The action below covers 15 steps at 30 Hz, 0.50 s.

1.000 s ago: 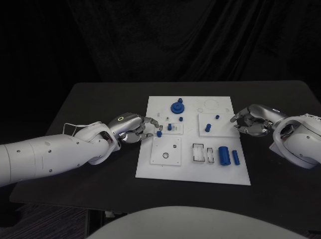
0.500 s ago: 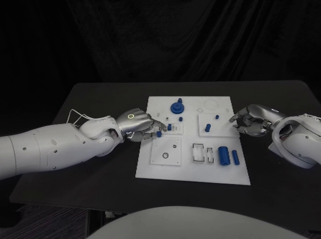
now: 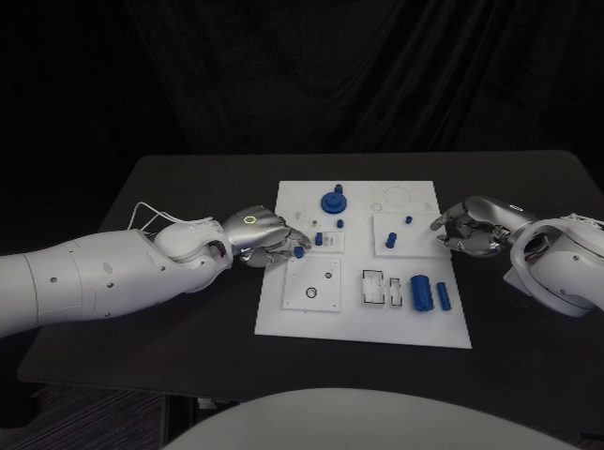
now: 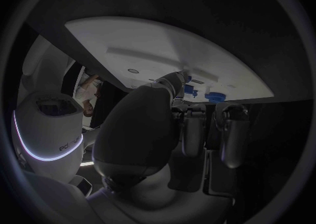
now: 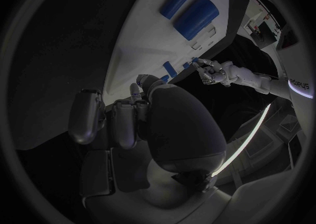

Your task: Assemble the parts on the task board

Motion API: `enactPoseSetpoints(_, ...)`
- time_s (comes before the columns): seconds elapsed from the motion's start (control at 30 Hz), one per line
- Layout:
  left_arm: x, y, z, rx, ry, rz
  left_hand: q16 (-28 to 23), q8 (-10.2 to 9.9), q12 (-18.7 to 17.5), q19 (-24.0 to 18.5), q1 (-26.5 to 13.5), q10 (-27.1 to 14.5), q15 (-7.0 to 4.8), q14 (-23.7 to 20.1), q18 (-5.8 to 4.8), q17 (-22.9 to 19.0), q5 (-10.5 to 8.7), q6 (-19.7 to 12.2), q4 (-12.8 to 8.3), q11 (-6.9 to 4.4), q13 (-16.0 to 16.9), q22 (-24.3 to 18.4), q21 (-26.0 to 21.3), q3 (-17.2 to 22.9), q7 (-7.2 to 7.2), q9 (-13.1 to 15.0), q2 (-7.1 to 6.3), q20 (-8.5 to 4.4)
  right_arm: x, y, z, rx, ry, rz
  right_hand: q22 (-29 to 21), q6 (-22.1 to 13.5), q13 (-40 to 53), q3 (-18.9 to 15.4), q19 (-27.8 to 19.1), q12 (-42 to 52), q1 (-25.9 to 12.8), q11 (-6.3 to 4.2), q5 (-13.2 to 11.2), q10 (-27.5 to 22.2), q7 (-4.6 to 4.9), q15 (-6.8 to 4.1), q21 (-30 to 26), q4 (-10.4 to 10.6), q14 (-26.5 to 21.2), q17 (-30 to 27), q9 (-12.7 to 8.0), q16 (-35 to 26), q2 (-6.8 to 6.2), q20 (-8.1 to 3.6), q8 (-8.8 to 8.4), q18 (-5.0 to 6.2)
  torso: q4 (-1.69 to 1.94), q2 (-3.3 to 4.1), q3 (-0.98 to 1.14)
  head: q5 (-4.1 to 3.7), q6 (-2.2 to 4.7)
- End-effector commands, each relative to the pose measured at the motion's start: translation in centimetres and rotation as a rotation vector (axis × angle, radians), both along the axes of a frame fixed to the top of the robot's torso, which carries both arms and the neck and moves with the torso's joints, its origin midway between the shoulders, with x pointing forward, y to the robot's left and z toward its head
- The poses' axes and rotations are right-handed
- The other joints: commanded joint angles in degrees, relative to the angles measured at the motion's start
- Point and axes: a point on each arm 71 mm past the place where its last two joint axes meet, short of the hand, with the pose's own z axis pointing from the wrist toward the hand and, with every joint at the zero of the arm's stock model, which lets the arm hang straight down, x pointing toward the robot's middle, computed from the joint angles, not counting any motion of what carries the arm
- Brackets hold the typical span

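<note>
The white task board (image 3: 363, 323) lies mid-table. My left hand (image 3: 264, 239) is at its left edge and has its fingertips at a small blue part (image 3: 304, 251) standing on the board, not yet gripped. The right wrist view shows that left hand (image 5: 220, 72) with the blue part (image 5: 194, 60) at its tips. My right hand (image 3: 467, 228) sits at the board's right edge, fingers curled in, nothing visible in them. On the board stand a blue round part (image 3: 335, 201), short pegs (image 3: 320, 239) (image 3: 390, 240), and two blue cylinders (image 3: 421, 292) (image 3: 443, 296).
Black table (image 3: 180, 187) surrounds the board, with bare room to the left and at the front. Rectangular slots (image 3: 372, 288) and a round hole (image 3: 311, 292) mark the board's near half. A dark curtain hangs behind the table.
My left wrist has rolled, bringing the hand a little closer over the board's left edge; the small blue part at its fingertips stays put. The right hand has not moved.
</note>
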Motion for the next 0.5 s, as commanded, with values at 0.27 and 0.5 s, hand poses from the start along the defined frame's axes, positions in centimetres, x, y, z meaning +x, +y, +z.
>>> enactPoseSetpoints(0.27,0.34,-0.58,-0.33,0.038,0.032,0.010,0.4,-0.2,0.2,5.9,-0.9,5.7,-0.53,5.9,-0.75,15.1,0.74,2.9,-1.0,-0.16,15.1,15.0,0.2,0.9,-0.80,-0.5,-0.55,-0.40,-0.07,0.10,-0.10,-0.002,0.003,0.000,9.8,0.3,4.9,0.4,-0.1,-0.3,-0.5,0.06,0.3,-0.3,0.08,0.31,-0.1,0.0,3.8,7.2,-0.1,-0.1,-0.02,0.13,-0.10,-0.05,0.11,-0.10,-0.01,-0.04,-0.01)
enactPoseSetpoints(0.5,0.43,-0.84,-0.32,0.031,0.023,0.004,0.4,0.0,0.2,5.8,-1.8,5.7,-0.61,5.9,-0.71,15.1,-0.63,6.4,-1.4,-0.23,15.1,14.9,0.1,1.8,-0.73,-1.0,-0.47,-0.52,-0.08,0.10,-0.08,-0.001,0.001,0.000,9.8,0.4,5.0,0.4,-0.1,-0.3,-0.6,0.06,0.2,-0.2,0.09,0.31,-0.1,0.0,3.8,7.1,-0.1,-0.2,-0.01,0.13,-0.08,-0.04,0.10,-0.11,0.02,0.01,-0.01)
